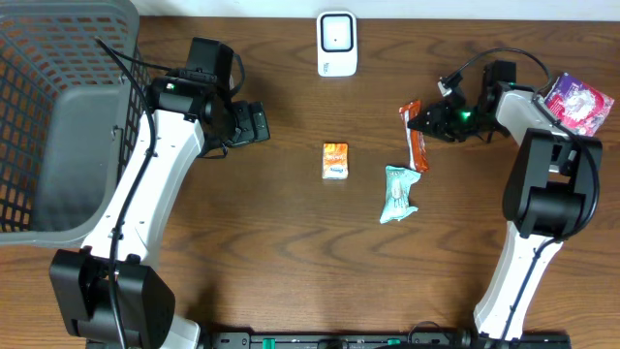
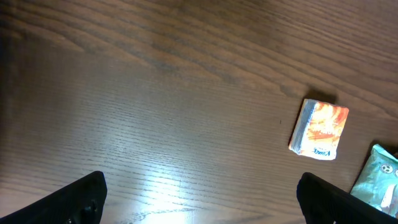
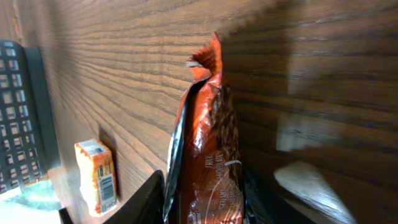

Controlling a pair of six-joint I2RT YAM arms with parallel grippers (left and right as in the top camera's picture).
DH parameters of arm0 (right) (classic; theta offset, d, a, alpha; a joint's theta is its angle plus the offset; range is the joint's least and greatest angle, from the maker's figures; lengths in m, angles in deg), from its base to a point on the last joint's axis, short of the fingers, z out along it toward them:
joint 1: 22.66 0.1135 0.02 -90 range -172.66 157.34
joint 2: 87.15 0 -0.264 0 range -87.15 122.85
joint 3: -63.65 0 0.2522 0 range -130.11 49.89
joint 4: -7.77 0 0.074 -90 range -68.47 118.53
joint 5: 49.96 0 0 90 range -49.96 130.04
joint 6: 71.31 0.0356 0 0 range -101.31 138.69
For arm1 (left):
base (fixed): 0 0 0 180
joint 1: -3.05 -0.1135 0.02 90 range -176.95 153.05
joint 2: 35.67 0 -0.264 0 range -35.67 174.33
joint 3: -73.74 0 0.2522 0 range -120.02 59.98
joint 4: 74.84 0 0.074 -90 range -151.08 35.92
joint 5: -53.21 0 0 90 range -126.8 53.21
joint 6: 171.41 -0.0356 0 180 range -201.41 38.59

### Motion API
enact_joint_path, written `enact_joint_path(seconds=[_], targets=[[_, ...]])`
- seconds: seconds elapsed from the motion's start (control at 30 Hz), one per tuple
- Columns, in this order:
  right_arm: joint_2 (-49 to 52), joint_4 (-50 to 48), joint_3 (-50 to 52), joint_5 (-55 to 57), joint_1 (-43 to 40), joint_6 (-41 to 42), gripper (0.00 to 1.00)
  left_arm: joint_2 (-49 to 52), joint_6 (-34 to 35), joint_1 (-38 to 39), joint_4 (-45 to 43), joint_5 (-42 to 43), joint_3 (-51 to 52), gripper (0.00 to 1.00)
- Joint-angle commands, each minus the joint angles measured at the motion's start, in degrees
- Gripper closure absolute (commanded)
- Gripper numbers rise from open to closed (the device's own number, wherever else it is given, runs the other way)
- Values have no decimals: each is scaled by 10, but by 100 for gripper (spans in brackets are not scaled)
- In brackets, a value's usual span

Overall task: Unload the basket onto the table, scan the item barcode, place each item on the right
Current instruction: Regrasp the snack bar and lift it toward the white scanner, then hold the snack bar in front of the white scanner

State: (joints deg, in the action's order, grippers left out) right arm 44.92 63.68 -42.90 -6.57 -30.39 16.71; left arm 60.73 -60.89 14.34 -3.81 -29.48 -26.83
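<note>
**grip on, scan yet to come**

nearest the robot's base, a teal packet (image 1: 398, 194) and a small orange box (image 1: 335, 160) lie untouched on the bench. just beyond, the snack bar (image 1: 418, 153) lies on the wood with the right pincer (image 1: 424, 124) clamped on its sides; it looks not yet lifted. level with it, the left pincer (image 1: 260, 124) hangs wide apart, empty. at the far edge stands the white scanner (image 1: 336, 44), well apart from the bar. by my reading only the pick-up is begun; carrying and showing the barcode remain.

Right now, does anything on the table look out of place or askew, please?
The bar looks tipped on edge between the fingers of the right gripper, its end crumpled. The pink packet lies at the far right, away from the others.
</note>
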Motion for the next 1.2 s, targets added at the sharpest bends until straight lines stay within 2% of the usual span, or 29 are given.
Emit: enact_joint_path(seconds=[0.0,0.13,0.17,0.3,0.33,0.47,0.6,0.7,0.83,0.93,1.03,1.17], targets=[[-7,7,7,90,22,11,62,3,-10,-1,3,-5,4,2],[-7,24,7,169,50,11,62,3,-10,-1,3,-5,4,2],[-7,26,7,180,57,11,64,3,-10,-1,3,-5,4,2],[-7,25,7,210,80,11,95,3,-10,-1,3,-5,4,2],[-7,24,7,212,84,12,99,3,-10,-1,3,-5,4,2],[-7,26,-17,228,99,39,99,3,-10,-1,3,-5,4,2],[-15,52,-104,272,116,53,99,3,-10,-1,3,-5,4,2],[-26,71,-200,396,146,54,99,3,-10,-1,3,-5,4,2],[-28,51,-280,602,200,43,99,3,-10,-1,3,-5,4,2],[-28,-26,-285,724,247,-28,99,3,-10,-1,3,-5,4,2],[-11,-115,-284,779,288,-131,99,3,-10,-1,3,-5,4,2],[27,-236,-283,834,327,-229,99,3,-10,-1,3,-5,4,2]])
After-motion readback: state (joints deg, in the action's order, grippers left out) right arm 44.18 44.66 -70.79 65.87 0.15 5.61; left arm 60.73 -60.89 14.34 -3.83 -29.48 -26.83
